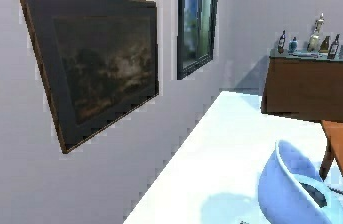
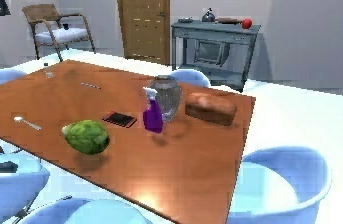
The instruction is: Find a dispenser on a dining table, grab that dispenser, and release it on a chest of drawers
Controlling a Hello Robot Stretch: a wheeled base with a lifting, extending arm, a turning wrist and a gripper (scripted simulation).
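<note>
- Arm side view is giving us the task's thing: a purple plastic spray-bottle dispenser (image 2: 154, 108) with a pale trigger head is standing upright on the brown wooden dining desk (image 2: 49, 95).
- It is sitting between a flat black rectangular slab (image 2: 119, 119) and a brown oblong loaf (image 2: 211, 107), just in front of a clear glass vessel (image 2: 166, 90).
- We are judging the finding step as done, since the dispenser is showing plainly within the arm's side of the room.
- We are counting the grab as not yet made, because the bottle is resting on the desk.
- We cannot tell the state of the claw, whether released, clenched or grasping anything.
- Forward view is offering a dark brown wooden cabinet (image 1: 314, 90) with small bottles on top, standing by the far wall.
- We are taking it as the likely chest of drawers.
- Grabbing, carrying and releasing are all remaining.
</note>
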